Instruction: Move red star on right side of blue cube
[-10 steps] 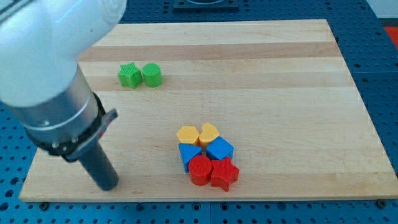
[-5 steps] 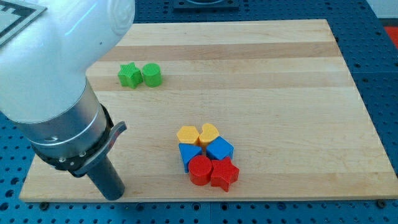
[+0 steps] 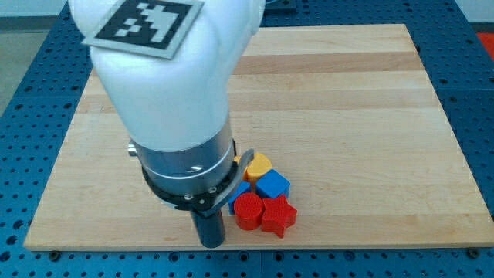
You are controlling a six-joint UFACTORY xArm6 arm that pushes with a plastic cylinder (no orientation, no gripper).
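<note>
Camera view: one frame, looking down on the board.
Arm pose: my white arm, with a black-and-white marker tile (image 3: 144, 22) on top, stands upright over the board's lower middle, hiding much of it; a metal collar leads down to the dark rod.
Tool state: no jaws, plain rod holding nothing; my tip (image 3: 211, 244) rests at the board's near edge, at about 8 o'clock from the red cylinder (image 3: 248, 211), just beside it.
Task block: red star (image 3: 279, 217) lies at 6 o'clock of the blue cube (image 3: 272, 185), touching it.
Others: yellow heart (image 3: 259, 164); blue block (image 3: 238, 191) partly hidden.
Surface: pale wooden board (image 3: 347, 116), striped grain, on a blue perforated table (image 3: 475, 46).
Materials: blocks look like ridged plastic.
</note>
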